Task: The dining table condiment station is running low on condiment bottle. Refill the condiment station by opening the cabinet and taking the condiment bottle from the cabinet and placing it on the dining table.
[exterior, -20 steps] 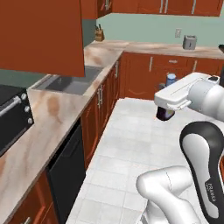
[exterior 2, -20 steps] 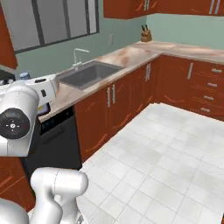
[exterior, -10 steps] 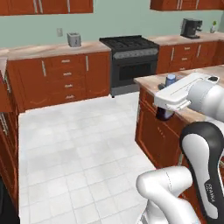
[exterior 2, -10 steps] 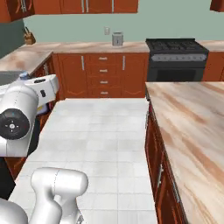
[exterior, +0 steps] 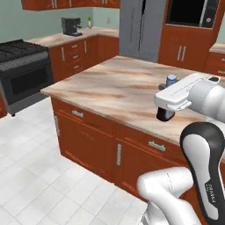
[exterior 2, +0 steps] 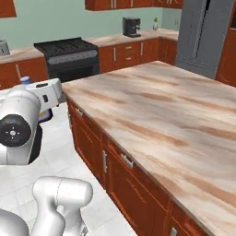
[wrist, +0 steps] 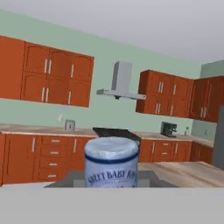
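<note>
Gripper (exterior: 166, 115) is sitting at the end of the white arm, level with the near side of the dining table (exterior: 110, 85) in the left base view. The condiment bottle (exterior: 167, 111) is riding in it: pale bluish cap poking up above the hand, dark body hanging below, seen against the marble top. Jaws are closing on the bottle; the fingers themselves are hidden by the hand housing, but the bottle is hanging in the air in the hand with nothing under it.

Right base view: the hand is showing at far left, beside the big white joint, with the bottle's cap (exterior 2: 25, 80) just peeking over the top of it. From this side the bottle is lying off the table's end, over the white tiled floor (exterior 2: 64, 156), not over the marble. The table's veined top is stretching away to the right, bare where it shows.

Hand view: the bottle's cap end is sitting close to the lens at bottom centre, pale with a dark blue ring and printed lettering. Beyond it, a black stove (wrist: 116, 132) under a steel range hood (wrist: 120, 83), red-brown wall cabinets (wrist: 57, 75) on both sides, a toaster (wrist: 69, 125) on the left counter, a coffee machine (wrist: 168, 129) to the right.

Also in the left base view: grey refrigerator (exterior: 141, 28) behind the table.
</note>
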### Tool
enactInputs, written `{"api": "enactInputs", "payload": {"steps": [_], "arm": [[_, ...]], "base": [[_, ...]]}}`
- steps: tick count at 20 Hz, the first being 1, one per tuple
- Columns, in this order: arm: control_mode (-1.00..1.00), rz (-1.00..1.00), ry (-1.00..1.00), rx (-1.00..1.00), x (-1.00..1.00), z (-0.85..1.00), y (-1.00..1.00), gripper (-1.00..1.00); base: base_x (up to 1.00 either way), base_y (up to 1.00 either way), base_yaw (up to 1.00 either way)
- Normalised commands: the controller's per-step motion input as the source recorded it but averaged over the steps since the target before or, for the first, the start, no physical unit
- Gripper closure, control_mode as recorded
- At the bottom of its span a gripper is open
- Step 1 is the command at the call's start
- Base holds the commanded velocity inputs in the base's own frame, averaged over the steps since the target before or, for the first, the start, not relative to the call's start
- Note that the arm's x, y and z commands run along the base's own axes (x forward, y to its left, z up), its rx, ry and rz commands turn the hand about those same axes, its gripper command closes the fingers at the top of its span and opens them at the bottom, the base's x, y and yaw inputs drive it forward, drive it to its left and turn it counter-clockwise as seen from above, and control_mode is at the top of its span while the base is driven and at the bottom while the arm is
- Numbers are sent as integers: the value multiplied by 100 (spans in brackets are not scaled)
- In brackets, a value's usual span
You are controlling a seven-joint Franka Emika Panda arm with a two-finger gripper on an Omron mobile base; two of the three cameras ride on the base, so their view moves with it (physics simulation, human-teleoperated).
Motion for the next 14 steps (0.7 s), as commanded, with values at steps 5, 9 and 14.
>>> {"api": "enactInputs", "payload": {"steps": [5, 9, 14], "arm": [[100, 0, 0, 0, 0, 0, 0, 100], [100, 0, 0, 0, 0, 0, 0, 100], [100, 0, 0, 0, 0, 0, 0, 100]], "base": [[-16, -4, -84], [-13, -1, -83], [-3, -27, -72]]}}
